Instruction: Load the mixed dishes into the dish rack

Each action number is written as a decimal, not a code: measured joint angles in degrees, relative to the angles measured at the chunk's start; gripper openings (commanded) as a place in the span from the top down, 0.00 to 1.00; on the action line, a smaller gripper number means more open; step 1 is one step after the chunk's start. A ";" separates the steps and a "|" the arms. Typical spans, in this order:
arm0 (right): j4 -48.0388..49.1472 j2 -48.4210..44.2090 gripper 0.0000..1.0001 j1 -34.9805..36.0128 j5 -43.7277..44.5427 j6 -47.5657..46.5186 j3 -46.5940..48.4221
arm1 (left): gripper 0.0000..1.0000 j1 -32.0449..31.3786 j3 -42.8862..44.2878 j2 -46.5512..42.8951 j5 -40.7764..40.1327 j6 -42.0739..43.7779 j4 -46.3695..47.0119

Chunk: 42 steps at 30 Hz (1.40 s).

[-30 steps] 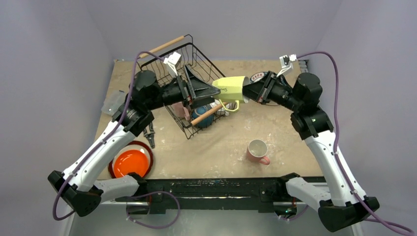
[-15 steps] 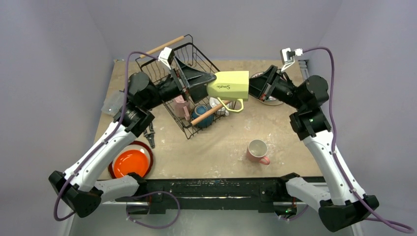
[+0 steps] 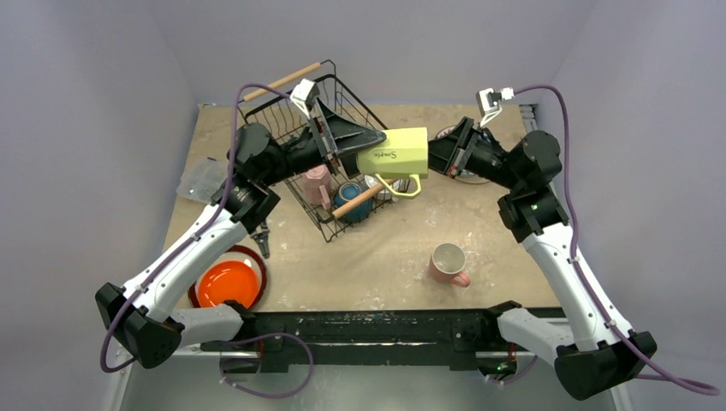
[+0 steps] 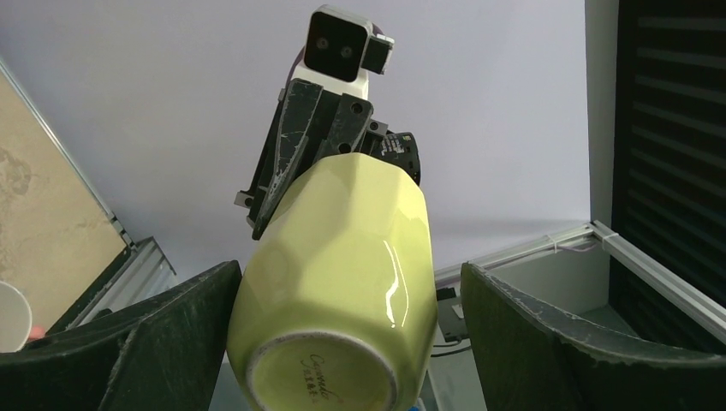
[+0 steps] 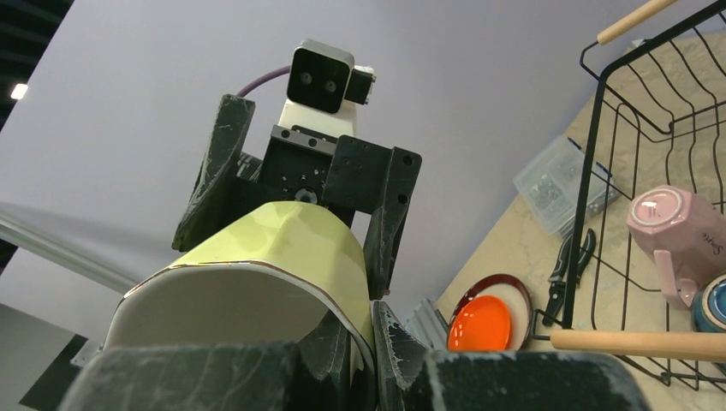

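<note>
My right gripper (image 3: 432, 155) is shut on the rim of the yellow-green mug (image 3: 394, 154), which hangs on its side above the near right corner of the dish rack (image 3: 272, 120). My left gripper (image 3: 370, 141) is open, with its fingers on either side of the mug's base. In the left wrist view the mug (image 4: 334, 274) sits between the wide fingers (image 4: 163, 342), close to the left one and apart from the right. The right wrist view shows the rim (image 5: 257, 282) pinched by my right gripper (image 5: 374, 342). A pink mug (image 3: 318, 181) and a teal bowl (image 3: 349, 193) lie in the rack.
A second pink mug (image 3: 447, 261) stands upright on the table at the near right. The orange plate (image 3: 227, 282) lies on a dark red-rimmed plate (image 3: 255, 255) at the near left. Black pliers (image 3: 261, 238) and a clear plastic piece (image 3: 201, 178) lie left of the rack. Another plate (image 3: 447, 134) lies under my right gripper.
The right arm has levelled the mug and carried it slightly left towards the rack. The left gripper has risen and come around the mug's base, staying open.
</note>
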 measured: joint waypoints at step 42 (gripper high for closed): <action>-62.27 11.74 0.14 -4.00 36.50 -33.14 27.34 | 1.00 7.69 45.59 27.12 -31.01 39.93 -63.23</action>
